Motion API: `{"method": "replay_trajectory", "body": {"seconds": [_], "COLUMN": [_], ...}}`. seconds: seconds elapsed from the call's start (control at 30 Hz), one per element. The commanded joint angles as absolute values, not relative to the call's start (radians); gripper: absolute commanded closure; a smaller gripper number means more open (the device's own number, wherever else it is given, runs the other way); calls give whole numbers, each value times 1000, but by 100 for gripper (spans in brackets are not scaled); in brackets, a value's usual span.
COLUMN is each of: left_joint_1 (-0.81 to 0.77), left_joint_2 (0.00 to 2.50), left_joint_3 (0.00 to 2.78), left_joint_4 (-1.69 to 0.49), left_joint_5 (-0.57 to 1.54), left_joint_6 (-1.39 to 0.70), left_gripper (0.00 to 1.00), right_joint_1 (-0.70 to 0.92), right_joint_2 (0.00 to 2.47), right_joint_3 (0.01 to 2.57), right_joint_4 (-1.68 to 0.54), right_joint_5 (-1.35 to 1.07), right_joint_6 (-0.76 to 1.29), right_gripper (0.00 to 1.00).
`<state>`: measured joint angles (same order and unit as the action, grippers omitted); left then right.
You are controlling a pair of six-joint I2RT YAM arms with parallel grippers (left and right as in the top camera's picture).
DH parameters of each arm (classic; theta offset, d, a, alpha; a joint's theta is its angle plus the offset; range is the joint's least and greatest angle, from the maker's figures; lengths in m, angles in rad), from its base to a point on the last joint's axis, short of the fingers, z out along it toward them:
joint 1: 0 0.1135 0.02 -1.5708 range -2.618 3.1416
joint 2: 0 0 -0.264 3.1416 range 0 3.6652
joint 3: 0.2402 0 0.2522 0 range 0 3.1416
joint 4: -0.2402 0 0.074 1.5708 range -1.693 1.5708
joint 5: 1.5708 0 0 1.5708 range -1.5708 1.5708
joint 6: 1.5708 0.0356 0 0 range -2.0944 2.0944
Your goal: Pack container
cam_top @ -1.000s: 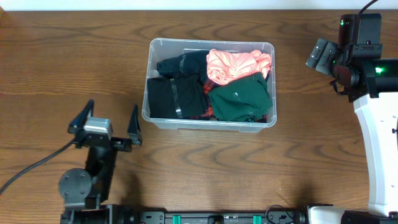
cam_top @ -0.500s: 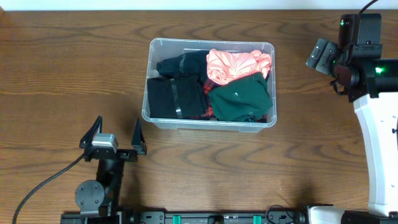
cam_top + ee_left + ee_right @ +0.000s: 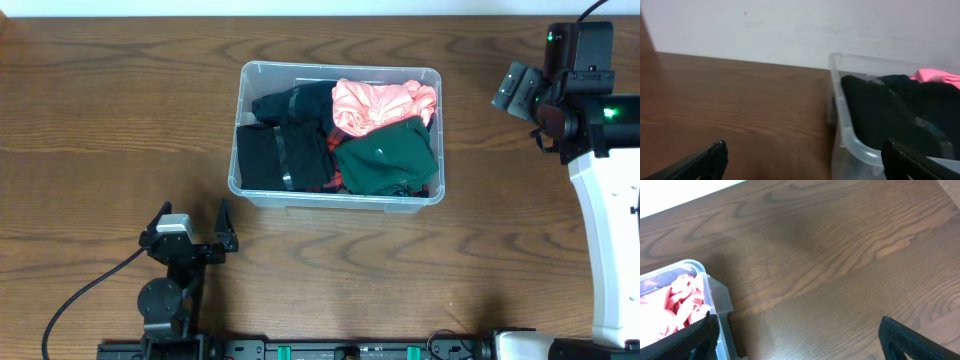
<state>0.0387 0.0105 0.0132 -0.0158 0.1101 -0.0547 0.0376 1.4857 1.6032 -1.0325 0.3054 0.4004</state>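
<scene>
Because the clear plastic container [image 3: 335,199] sits in the middle of the wooden worktop [image 3: 100,120], toward its far side, both arms must reach inward to meet it. Its long axis runs left to right, parallel to the robot's edge of the worktop, and its open mouth faces straight up. Clothes fill it to the rim: a black garment [image 3: 278,155] in the left half, a coral-pink garment [image 3: 380,102] at the far right and a dark green garment [image 3: 385,155] in front of that.

The left tool [image 3: 192,215] hovers just off the container's near-left corner, aimed toward it, with its jaws spread wide and holding nothing. The right tool [image 3: 517,90] hangs beyond the right short end, farther off, also spread wide and empty. The left arm looks the nearer one for any move. Judging by the full tub, packing seems nearly done.
</scene>
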Motion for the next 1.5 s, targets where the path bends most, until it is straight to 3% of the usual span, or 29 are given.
{"method": "replay_trajectory", "body": {"seconds": [0.0, 1.03, 1.23, 1.47], "left_joint_1": [43, 43, 43, 43], "left_joint_2": [2, 4, 4, 4], "left_joint_3": [4, 4, 4, 4], "left_joint_4": [-70, -66, -66, -66], "left_joint_5": [66, 70, 70, 70], "left_joint_6": [-69, -69, -69, -69], "left_gripper": [2, 2, 2, 2], "right_joint_1": [35, 34, 50, 39], "right_joint_2": [1493, 1488, 1349, 1071], "right_joint_3": [1600, 1600, 1535, 1229], "right_joint_4": [-1034, -1035, -1007, -723], "right_joint_5": [310, 310, 322, 252], "right_joint_6": [392, 392, 384, 348], "right_gripper": [1, 1, 1, 1]}}
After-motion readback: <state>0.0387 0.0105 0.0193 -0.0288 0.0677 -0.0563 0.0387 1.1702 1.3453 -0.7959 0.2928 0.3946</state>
